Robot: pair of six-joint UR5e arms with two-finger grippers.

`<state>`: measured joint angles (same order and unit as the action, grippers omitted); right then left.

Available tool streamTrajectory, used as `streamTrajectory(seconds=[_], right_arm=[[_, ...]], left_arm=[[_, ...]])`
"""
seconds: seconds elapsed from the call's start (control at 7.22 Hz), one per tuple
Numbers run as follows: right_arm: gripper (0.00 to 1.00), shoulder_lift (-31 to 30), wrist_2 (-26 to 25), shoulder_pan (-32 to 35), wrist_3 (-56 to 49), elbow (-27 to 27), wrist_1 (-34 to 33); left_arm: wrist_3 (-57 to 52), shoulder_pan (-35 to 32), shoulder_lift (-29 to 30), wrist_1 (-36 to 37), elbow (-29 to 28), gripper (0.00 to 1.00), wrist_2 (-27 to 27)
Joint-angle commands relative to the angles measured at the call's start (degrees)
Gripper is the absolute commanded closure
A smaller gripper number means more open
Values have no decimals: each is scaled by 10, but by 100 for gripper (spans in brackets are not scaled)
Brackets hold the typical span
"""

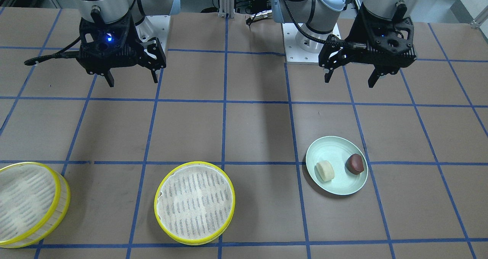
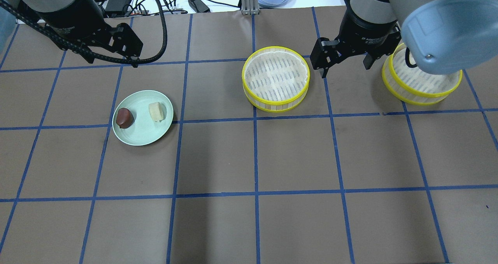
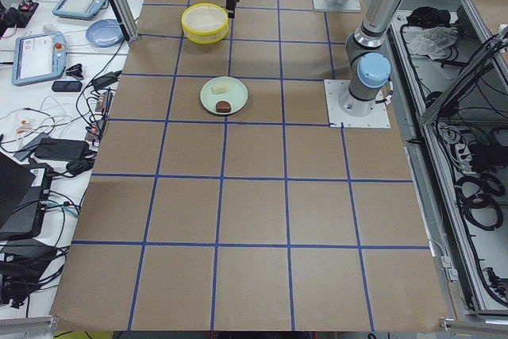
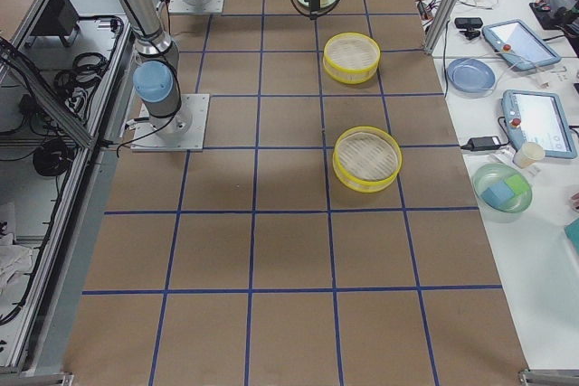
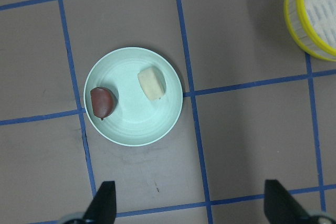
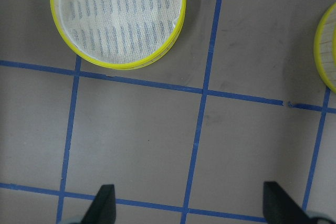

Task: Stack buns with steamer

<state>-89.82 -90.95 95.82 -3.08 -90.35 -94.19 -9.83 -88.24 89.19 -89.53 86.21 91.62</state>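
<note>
My left pincer [image 1: 349, 79] hung above the table [image 1: 259, 129] with its fingers spread wide and nothing between them. My right pincer [image 1: 133, 80] was the same, open and empty.

Both buns lay on the green plate [image 1: 339, 150] on my left half of the table. The cream bun [image 1: 325, 171] and the brown bun [image 1: 355, 164] sat side by side, close but not touching, with the brown one further out to my left. My left wrist camera looked straight down on that plate, which lay ahead of my fingertips and apart from them.

The two steamer tiers stood separately on the table, each with its white liner showing. The middle tier [image 1: 195, 202] sat near the table's centre. The far tier [image 1: 26, 203] sat well off to my right, partly hidden behind my right arm in the overhead view. My right pincer hovered between the two tiers, touching neither.
</note>
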Motion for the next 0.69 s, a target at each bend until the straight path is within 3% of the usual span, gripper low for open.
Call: streamTrajectory(seconds=[0.0, 0.55], right_arm=[[0, 0, 3, 0, 0, -3, 5], [0, 8, 2, -8, -6, -1, -12]], left_arm=[[0, 2, 0, -2, 0, 0, -1], [1, 8, 1, -1, -1, 0, 4]])
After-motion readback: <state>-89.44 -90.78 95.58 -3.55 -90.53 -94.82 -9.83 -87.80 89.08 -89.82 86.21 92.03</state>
